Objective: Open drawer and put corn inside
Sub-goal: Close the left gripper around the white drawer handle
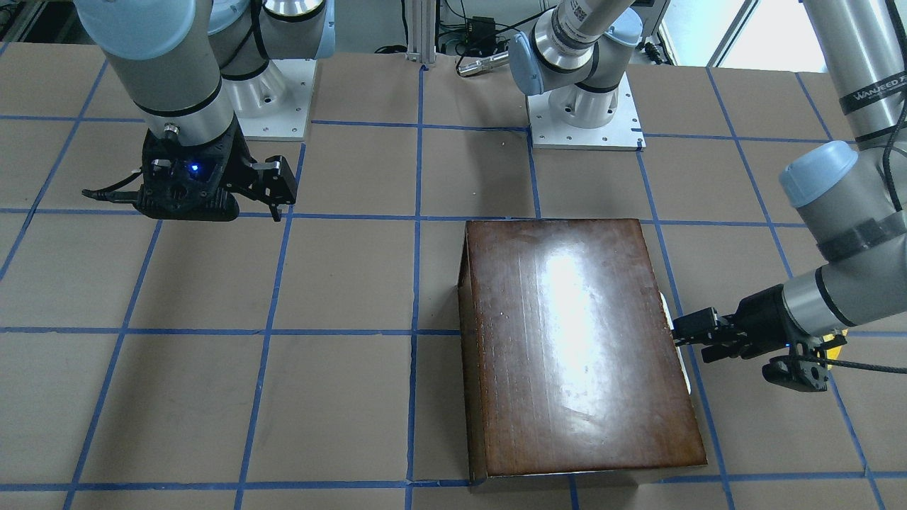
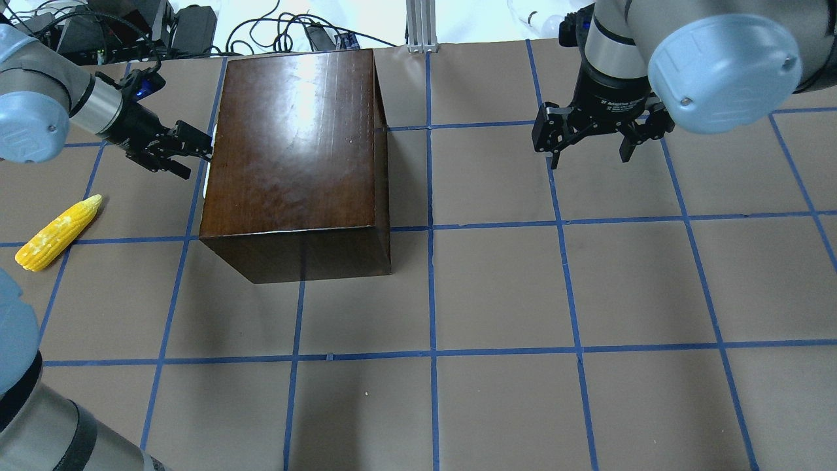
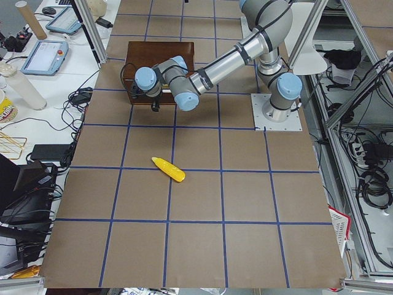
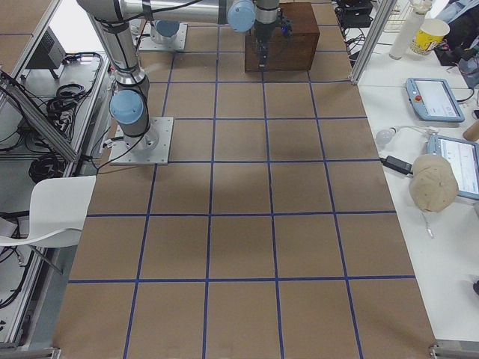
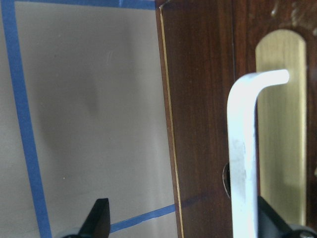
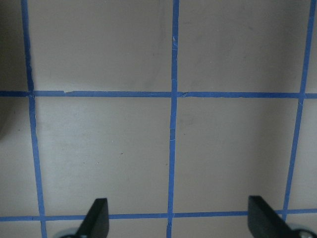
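From overhead, the box (image 2: 294,144) is sitting on the left half of the table (image 2: 523,294), its handled face turned toward the robot's left. The left gripper (image 2: 191,154) is reaching steeply down at that face, tips at the whitish handle (image 2: 206,178) — seemingly for a sideways pull. The corn (image 2: 59,232) is lying on the table, well apart from the box and nearer the robot, with nothing touching it. The right gripper (image 2: 588,154) is hanging over bare table far to the right, jaws spread and carrying nothing, probably parked out of the way.

The front-facing view is showing glare on the box top and no tray sticking out past its edge.

From the left end, the corn is lying alone in the open while the near arm is stretching across to the box. The jaws are too small to judge there.

From the right end, the box is sitting at the far end, with the near arm's gripper hanging in front of it.

The left wrist camera is looking along the drawer (image 5: 198,124), which is sitting flush and shut. The handle is standing off a brass plate (image 5: 280,124) and lying between the spread fingertips (image 5: 99,220), close to the other tip — straddled, not yet pinched.

The right wrist camera is showing only taped table between its spread tips.
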`<state>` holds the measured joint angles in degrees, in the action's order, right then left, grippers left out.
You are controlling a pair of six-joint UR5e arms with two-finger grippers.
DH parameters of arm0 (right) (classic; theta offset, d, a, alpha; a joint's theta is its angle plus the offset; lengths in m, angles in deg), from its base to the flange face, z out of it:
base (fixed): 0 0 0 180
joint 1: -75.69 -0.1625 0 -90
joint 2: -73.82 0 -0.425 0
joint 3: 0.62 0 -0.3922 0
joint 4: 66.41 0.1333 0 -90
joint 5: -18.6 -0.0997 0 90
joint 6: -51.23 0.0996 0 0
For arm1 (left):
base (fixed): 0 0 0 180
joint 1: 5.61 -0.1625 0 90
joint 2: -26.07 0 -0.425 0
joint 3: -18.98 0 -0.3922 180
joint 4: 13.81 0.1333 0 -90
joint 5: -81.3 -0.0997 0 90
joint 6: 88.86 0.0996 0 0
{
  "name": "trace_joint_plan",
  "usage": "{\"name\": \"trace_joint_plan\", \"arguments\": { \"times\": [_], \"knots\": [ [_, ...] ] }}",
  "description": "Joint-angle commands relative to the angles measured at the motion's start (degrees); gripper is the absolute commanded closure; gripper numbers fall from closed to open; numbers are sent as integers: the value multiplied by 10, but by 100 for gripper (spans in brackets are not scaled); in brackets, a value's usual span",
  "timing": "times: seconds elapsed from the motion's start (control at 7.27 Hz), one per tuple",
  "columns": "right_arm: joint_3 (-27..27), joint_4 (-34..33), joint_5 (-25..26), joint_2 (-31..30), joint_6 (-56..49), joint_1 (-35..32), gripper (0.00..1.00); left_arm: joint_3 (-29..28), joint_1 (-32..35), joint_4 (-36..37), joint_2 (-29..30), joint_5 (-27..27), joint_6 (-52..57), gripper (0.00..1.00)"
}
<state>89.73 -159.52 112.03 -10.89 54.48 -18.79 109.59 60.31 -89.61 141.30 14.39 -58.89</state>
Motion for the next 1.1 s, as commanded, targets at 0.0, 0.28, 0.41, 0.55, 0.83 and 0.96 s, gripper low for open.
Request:
{"name": "trace_joint_plan", "arguments": {
  "times": [0.0, 0.28, 0.41, 0.55, 0.83, 0.96],
  "knots": [
    [0, 0, 0, 0, 0, 0, 0, -2, 0, 1, 6, -1, -1, 0],
    [0, 0, 0, 0, 0, 0, 0, -3, 0, 3, 7, -1, -1, 0],
    [0, 0, 0, 1, 0, 0, 0, -3, 0, 3, 8, -1, 0, 0],
    [0, 0, 0, 0, 0, 0, 0, -4, 0, 3, 10, -2, 0, 0],
    [0, 0, 0, 1, 0, 0, 0, -9, 0, 3, 9, -21, 1, 0],
    [0, 0, 0, 0, 0, 0, 0, -12, 0, 3, 9, -38, 2, 0]
  ]
}}
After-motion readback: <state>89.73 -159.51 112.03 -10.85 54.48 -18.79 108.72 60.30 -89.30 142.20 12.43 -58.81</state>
